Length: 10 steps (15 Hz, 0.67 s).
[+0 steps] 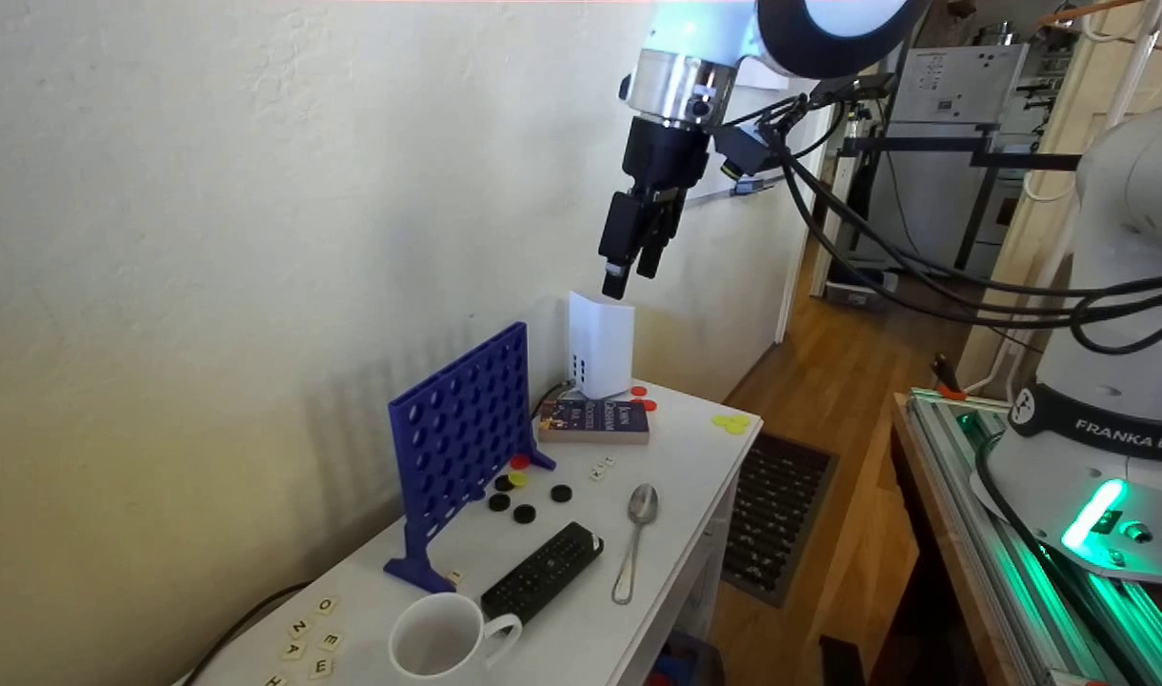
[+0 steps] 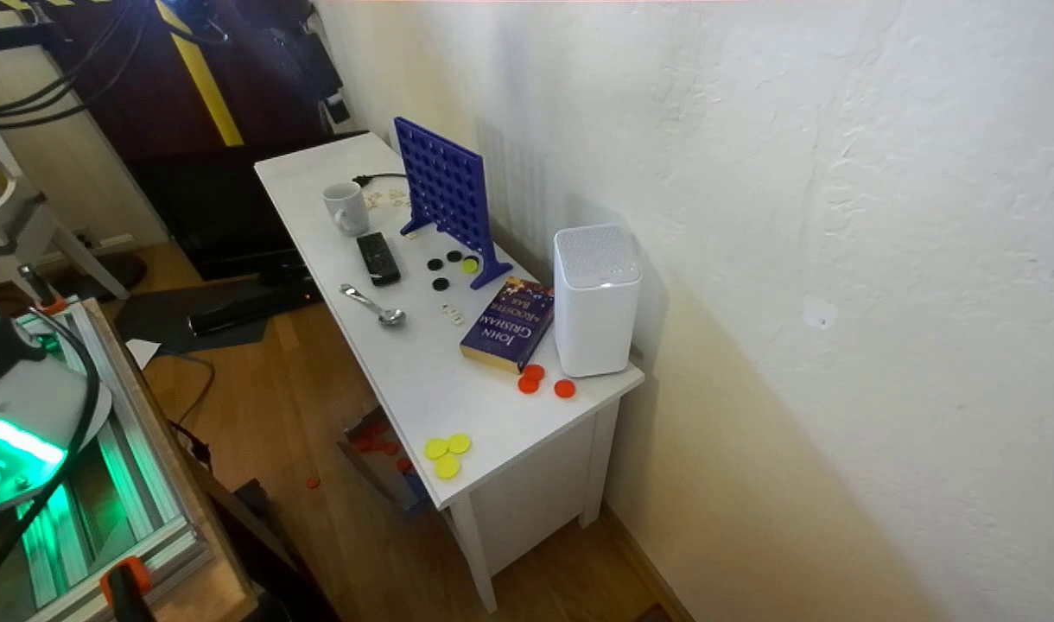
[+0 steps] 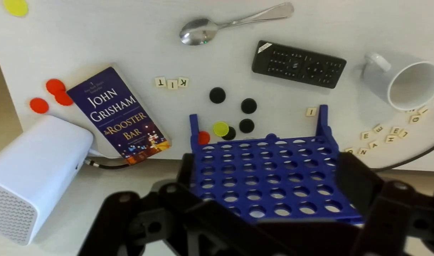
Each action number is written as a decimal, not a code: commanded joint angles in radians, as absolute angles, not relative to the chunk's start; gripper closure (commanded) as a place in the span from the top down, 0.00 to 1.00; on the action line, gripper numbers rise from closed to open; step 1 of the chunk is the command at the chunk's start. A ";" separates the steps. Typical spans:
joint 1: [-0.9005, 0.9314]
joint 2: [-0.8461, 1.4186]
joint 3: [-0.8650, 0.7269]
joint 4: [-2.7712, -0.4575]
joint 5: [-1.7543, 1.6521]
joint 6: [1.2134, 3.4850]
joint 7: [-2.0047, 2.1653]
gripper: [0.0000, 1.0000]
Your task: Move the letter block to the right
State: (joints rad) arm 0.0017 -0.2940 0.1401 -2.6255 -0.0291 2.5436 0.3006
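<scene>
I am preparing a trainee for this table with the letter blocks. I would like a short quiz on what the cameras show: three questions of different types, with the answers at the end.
1. True or false: the gripper is shut on a block.
2. Which thing is nearest to the lone I block? A: the spoon. B: the blue grid. C: the tall white box.
3. In the wrist view, which word do the three blocks near the book spell when read the right way up?

Key: 1. False; it is open. 2. B. 3. KIT.
</scene>
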 commanded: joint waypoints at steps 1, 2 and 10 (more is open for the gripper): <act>0.050 -0.259 0.170 -2.559 -0.034 2.504 0.280 1.00; 0.067 -0.245 0.176 -2.537 -0.031 2.501 0.260 1.00; 0.171 -0.066 0.224 -2.291 -0.057 2.403 0.100 1.00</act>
